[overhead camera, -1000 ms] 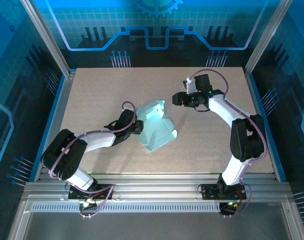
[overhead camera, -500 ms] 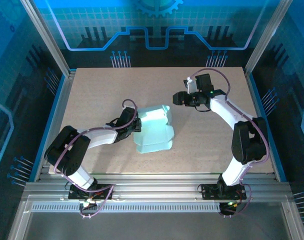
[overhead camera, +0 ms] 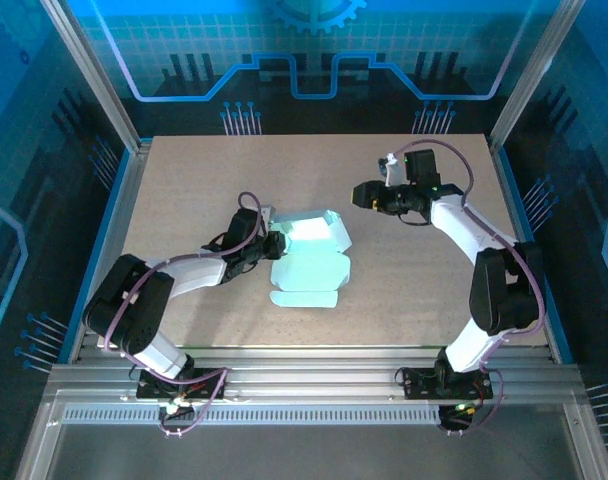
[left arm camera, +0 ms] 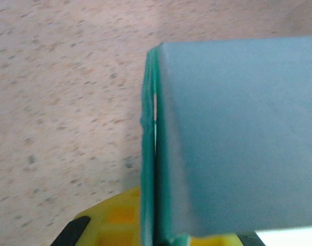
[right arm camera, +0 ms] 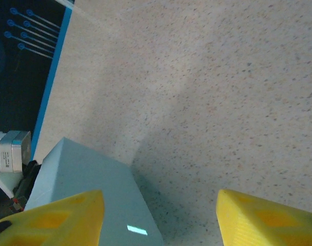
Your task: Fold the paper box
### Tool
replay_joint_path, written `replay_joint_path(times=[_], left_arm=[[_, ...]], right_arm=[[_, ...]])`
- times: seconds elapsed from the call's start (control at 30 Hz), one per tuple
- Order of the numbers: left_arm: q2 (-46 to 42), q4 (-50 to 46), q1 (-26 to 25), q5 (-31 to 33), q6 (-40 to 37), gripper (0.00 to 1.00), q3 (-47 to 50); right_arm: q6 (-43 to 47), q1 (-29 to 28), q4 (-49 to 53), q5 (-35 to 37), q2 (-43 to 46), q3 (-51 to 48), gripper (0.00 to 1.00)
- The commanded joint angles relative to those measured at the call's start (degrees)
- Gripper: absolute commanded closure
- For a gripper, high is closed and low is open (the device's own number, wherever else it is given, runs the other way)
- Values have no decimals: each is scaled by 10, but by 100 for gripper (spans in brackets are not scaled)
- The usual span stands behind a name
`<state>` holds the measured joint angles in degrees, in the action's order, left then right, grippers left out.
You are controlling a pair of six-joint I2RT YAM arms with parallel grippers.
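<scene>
The paper box (overhead camera: 309, 262) is a pale mint card, partly folded, lying in the middle of the table with raised flaps along its far edge. My left gripper (overhead camera: 271, 245) is at the box's left far corner, shut on a doubled edge of the card. In the left wrist view that green edge (left arm camera: 148, 154) runs straight down between the yellow fingers (left arm camera: 107, 220), and a pale panel of the box (left arm camera: 233, 133) spreads to the right. My right gripper (overhead camera: 359, 195) hovers open, apart from the box to its far right. Its wrist view has the box (right arm camera: 89, 179) behind the left finger (right arm camera: 58, 218).
The speckled beige table (overhead camera: 404, 290) ends at blue side rails (overhead camera: 109, 215) and an aluminium rail (overhead camera: 304, 365) by the arm bases. Bare tabletop lies around the box. Part of the left arm (right arm camera: 12, 154) appears in the right wrist view.
The left gripper has closed on the box's edge. The box has turned and dropped flatter on the table. The right gripper has drifted slightly right and stayed open.
</scene>
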<state>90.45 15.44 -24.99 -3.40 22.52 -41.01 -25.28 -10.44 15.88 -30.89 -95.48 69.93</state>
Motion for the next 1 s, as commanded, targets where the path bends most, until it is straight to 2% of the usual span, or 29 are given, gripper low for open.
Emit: replay_joint_path(times=[0.0, 0.2, 0.33, 0.57, 0.73, 0.97], left_arm=[[-8, 35, 5, -70, 11, 95, -16], [-3, 113, 5, -139, 24, 94, -8], [10, 155, 5, -173, 36, 94, -12], [26, 170, 5, -175, 51, 93, -26], [32, 169, 6, -154, 70, 94, -31], [48, 141, 6, -126, 116, 98, -62]], right_arm=[[-28, -2, -36, -72, -18, -8, 39], [-52, -25, -67, -131, -57, -7, 40], [-87, -48, -107, -166, -78, -8, 46], [-147, -101, -173, -195, -107, -2, 52], [-174, -118, -205, -207, -110, -6, 62], [-164, -130, -201, -220, -110, -11, 70]])
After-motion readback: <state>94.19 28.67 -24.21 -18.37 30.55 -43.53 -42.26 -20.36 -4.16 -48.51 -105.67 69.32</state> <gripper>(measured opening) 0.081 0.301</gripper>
